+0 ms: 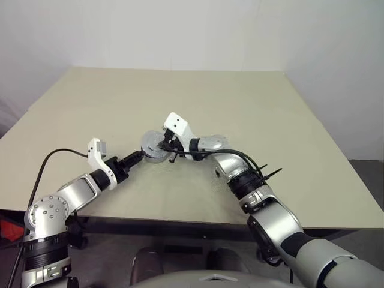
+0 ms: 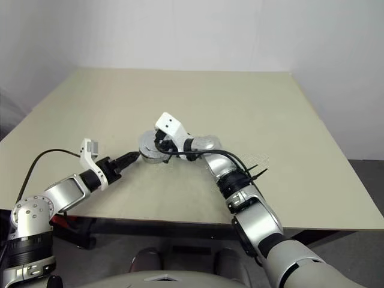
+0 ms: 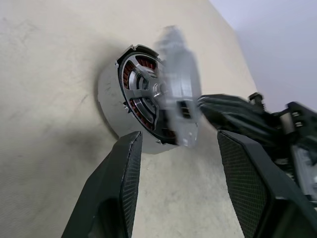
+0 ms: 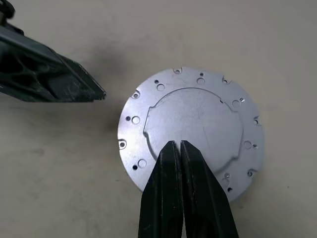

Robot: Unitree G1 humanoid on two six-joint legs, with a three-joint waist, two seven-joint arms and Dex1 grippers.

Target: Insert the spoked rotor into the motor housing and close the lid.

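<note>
Left eye view: wide beige bench [image 1: 252,102], bare surface running to the far edge and both side edges, so plenty of open room behind and beside the work. The near edge is closer, but the parts sit well in from it. Right jaws [image 4: 177,144] come in from the right, pressed fully shut, holding the lid, tips over its flat holed silver face. Left jaws [image 1: 137,158] come in from the left, roughly half open and empty, tips just beside the housing rim with a thin gap, one finger each side of it in the left wrist view. The housing is about mid-width on the bench, between the two jaws. Left wrist view: dark-grey spoked rotor in the round silver housing, copper teeth visible through its cut-outs. A pale blurred piece sits at the right jaw tips; it's the lid.
</note>
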